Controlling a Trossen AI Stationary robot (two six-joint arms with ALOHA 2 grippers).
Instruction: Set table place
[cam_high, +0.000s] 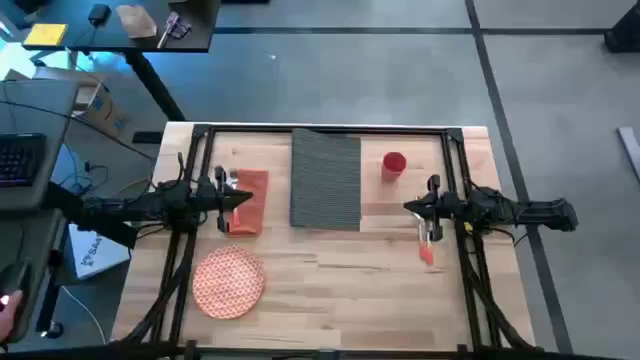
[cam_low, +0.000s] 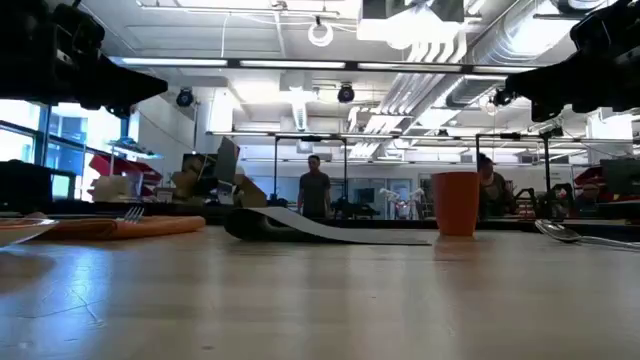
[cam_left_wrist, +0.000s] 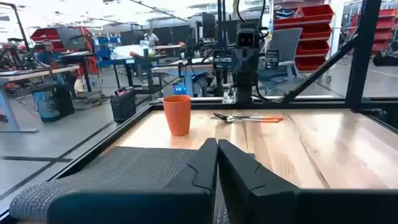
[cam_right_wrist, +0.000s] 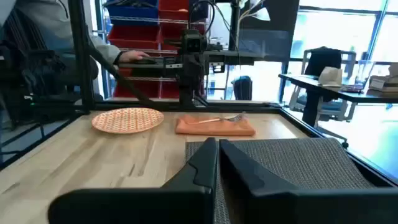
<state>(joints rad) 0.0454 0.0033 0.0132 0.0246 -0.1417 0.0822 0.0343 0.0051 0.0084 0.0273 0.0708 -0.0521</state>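
Note:
A dark grey woven placemat (cam_high: 325, 180) lies flat at the table's far middle, one end curling up (cam_low: 250, 222). A small red cup (cam_high: 394, 164) stands upright to its right. To its left lies an orange napkin (cam_high: 250, 203), folded, with a fork (cam_right_wrist: 227, 118) on top. The orange-red patterned plate (cam_high: 228, 282) sits near the left front. Orange-handled cutlery (cam_high: 427, 246) lies on the wood at the right. My left gripper (cam_high: 243, 198) hovers shut above the napkin. My right gripper (cam_high: 408, 207) hovers shut between the placemat and the cutlery.
Black metal rails (cam_high: 320, 130) frame the table (cam_high: 350, 300) along its far edge and sides. Bare wood stretches across the near half, right of the plate. Beyond the table are a dark desk with a keyboard (cam_high: 20, 160) and people in the room (cam_low: 315, 190).

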